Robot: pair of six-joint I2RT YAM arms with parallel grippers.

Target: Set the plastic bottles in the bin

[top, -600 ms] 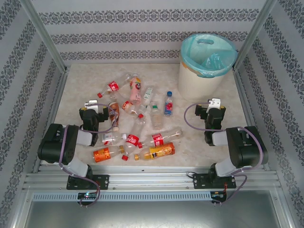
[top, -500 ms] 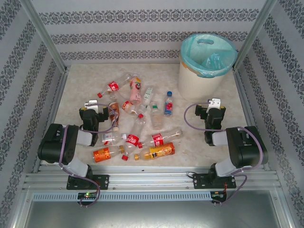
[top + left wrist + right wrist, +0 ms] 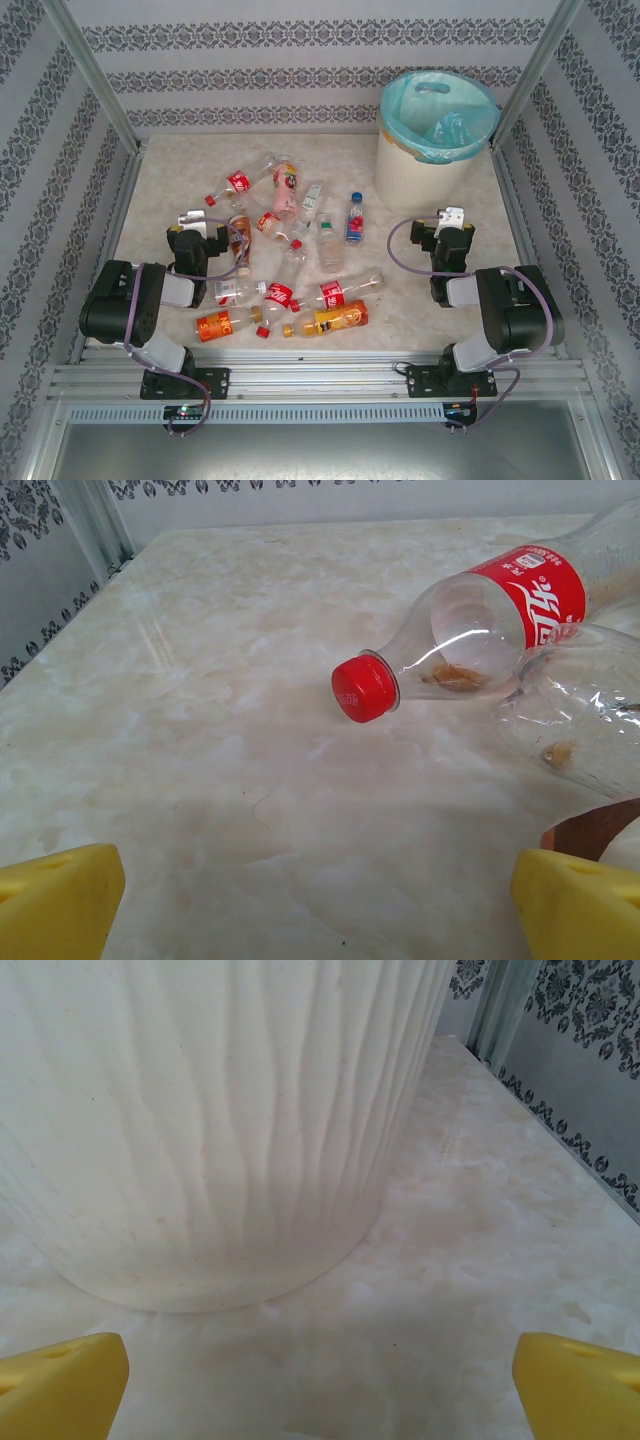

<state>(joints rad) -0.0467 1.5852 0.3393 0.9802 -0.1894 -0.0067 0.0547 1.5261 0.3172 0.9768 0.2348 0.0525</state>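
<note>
Bottles (image 3: 290, 255) scattered mid-table, left of and nearer than bin (image 3: 420, 175) at far right. Left gripper (image 3: 320, 900) spread wide, empty, facing red-cap bottle (image 3: 480, 620). Right gripper (image 3: 320, 1380) spread wide, empty, facing bin wall. Likely light, thin-walled, slick, prone to rolling: take mid-body across the label, gently.

Bottles (image 3: 335, 293) lie scattered centre-left; bin (image 3: 420, 175) behind them, right.

Bare table (image 3: 165, 180) flanks the bottles (image 3: 330, 293); the bin (image 3: 420, 175) blocks far right.
</note>
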